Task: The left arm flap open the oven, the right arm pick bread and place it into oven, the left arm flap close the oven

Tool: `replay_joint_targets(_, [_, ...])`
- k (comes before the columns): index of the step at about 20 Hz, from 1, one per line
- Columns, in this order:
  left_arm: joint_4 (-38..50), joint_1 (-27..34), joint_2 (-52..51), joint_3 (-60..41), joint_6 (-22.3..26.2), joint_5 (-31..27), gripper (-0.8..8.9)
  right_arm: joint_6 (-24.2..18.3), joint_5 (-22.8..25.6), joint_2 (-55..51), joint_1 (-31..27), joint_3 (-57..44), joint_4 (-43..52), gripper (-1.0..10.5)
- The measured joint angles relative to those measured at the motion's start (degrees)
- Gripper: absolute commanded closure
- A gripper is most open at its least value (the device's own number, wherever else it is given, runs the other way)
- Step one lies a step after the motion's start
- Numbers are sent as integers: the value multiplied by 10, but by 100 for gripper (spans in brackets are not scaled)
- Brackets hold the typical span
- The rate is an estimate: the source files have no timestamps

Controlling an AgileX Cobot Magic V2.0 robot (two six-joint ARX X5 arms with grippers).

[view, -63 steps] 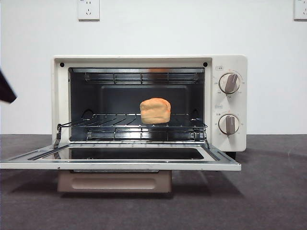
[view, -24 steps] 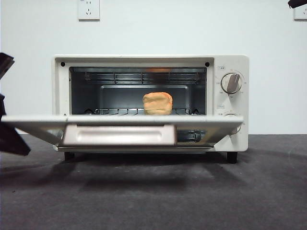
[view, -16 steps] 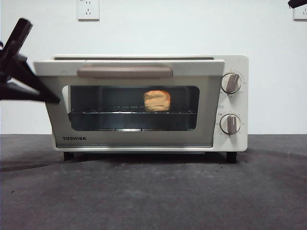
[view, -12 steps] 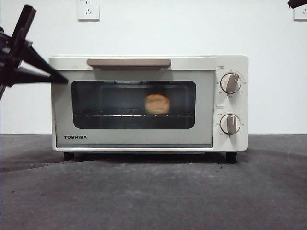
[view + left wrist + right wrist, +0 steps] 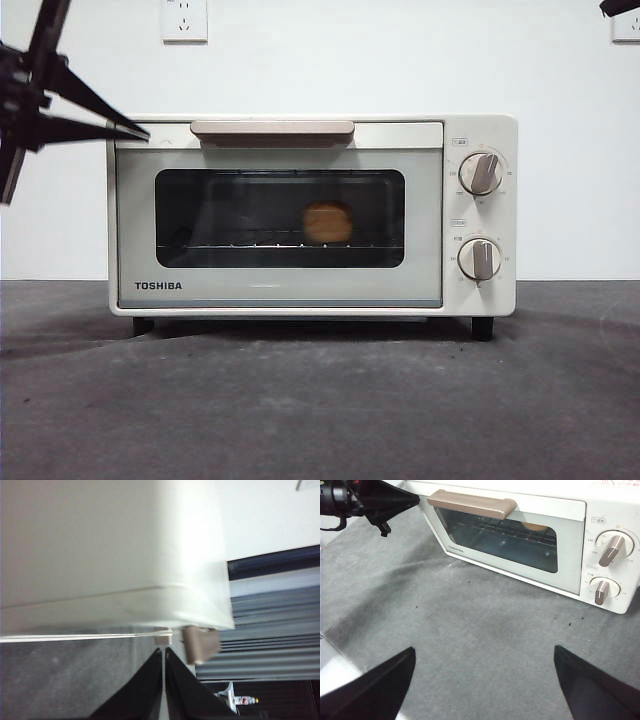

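**Q:** Left gripper [image 5: 140, 131] — what is it doing?

**A:** It sits at the oven's [image 5: 310, 215] upper corner on the bench's left side, tip touching or just beside the door's top edge. In the left wrist view its 2 jaws are pinched together with only a hairline slit between them, holding nothing. The right wrist view shows the same wedge [image 5: 412, 499] close by the end of the handle [image 5: 470, 504].

**Q:** And the bread?

**A:** The bread [image 5: 328, 222] is inside the oven, on the wire rack [image 5: 250, 246], seen dimly through the dark glass, a little right of the window's middle. The door looks flush with the cabinet.

**Q:** So which step is this?

**A:** By my reading, the last of 3: the closing flap. With the door seated and the loaf inside, the task looks all but complete.

**Q:** What does the next move call for?

**A:** Probably only a clean retreat: the left gripper should draw away from the corner without snagging the handle or tugging the door open.

**Q:** The right gripper?

**A:** The right gripper [image 5: 485, 680] waits well back over the bench's front, jaws spread wide and empty. In the front view it is likely the black tip [image 5: 620, 6] at the top right corner.

**Q:** Anything else around?

**A:** 2 knobs [image 5: 480, 215] on the oven's right panel, the grey mat [image 5: 320, 400] and a wall socket [image 5: 184, 20] behind.
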Motion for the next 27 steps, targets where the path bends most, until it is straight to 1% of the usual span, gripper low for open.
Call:
replay_joint_targets(2, [0,0,-22,0,15,11,798,0,0,0,0,0,1,516])
replay_joint_targets(5, [-5,0,-74,0,51,27,798,0,0,0,0,0,2,516])
replay_joint_targets(8, [-36,0,-134,0,97,28,798,0,0,0,0,0,7,516])
replay_joint_targets(10, [-71,0,-179,0,135,27,798,0,0,0,0,0,17,516])
replay_joint_targets(14, [-154,0,-270,0,212,-4,798,0,0,0,0,0,33,516])
replay_joint_targets(16, [-205,0,-319,0,255,-35,798,-2,0,0,0,0,38,519])
replay_joint_targets(17, [-228,0,-339,0,273,-49,798,-3,0,0,0,0,40,555])
replay_joint_targets(18, [-256,0,-361,0,296,-66,798,-3,0,0,0,0,40,673])
replay_joint_targets(19, [-281,0,-380,0,315,-82,798,-3,-1,0,0,0,40,847])
replay_joint_targets(20, [-310,0,-400,0,336,-98,798,-3,-2,0,0,0,40,970])
replay_joint_targets(21, [-338,0,-419,0,358,-116,798,-4,-3,0,0,0,40,923])
replay_joint_targets(24, [-409,0,-469,0,419,-153,797,-14,-4,0,0,0,40,929])
replay_joint_targets(25, [-429,0,-484,0,435,-156,797,-16,-3,0,0,0,40,928])
replay_joint_targets(27, [-453,0,-504,0,453,-157,797,-19,-3,0,0,0,40,928])
